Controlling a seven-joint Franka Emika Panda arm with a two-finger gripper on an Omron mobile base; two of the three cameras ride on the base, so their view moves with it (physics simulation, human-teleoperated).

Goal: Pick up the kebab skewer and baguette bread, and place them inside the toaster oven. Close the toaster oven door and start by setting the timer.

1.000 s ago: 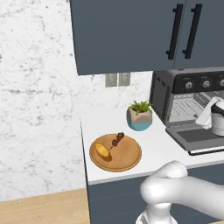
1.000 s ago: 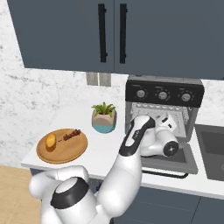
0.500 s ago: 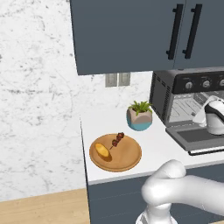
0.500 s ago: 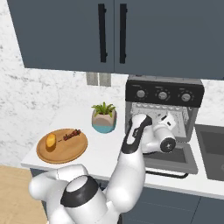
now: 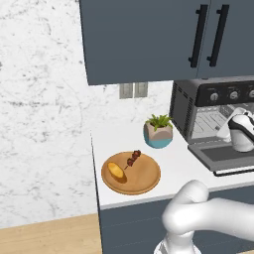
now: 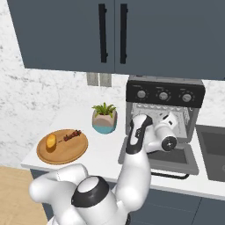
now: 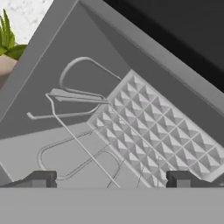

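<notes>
The kebab skewer [image 5: 133, 158] [image 6: 71, 135] and the golden baguette bread [image 5: 117, 170] [image 6: 51, 140] lie side by side on a round wooden board [image 5: 144, 181] [image 6: 70, 151] at the counter's left. The dark toaster oven [image 5: 184, 106] [image 6: 165, 94] stands to the right. Its door [image 5: 223, 156] [image 6: 176, 157] is folded down flat. My gripper [image 6: 172, 119] [image 5: 229, 130] hovers over the door, pointing into the oven mouth. In the hand view my gripper [image 7: 111, 179] is open with nothing between its fingertips [image 7: 40, 179]. Ahead of it are the wire rack [image 7: 78, 140] and the oven's ribbed inside.
A potted plant [image 5: 158, 131] [image 6: 104, 118] [image 7: 8, 35] stands between the board and the oven. Blue-grey wall cabinets [image 5: 149, 39] [image 6: 110, 30] hang above. A sink [image 6: 213, 149] lies right of the oven. Bare counter [image 6: 105, 145] separates the board from the oven door.
The hand has lifted slightly and turned in front of the oven mouth, and the arm's lower links have swung right. The skewer, bread and door have not moved.
</notes>
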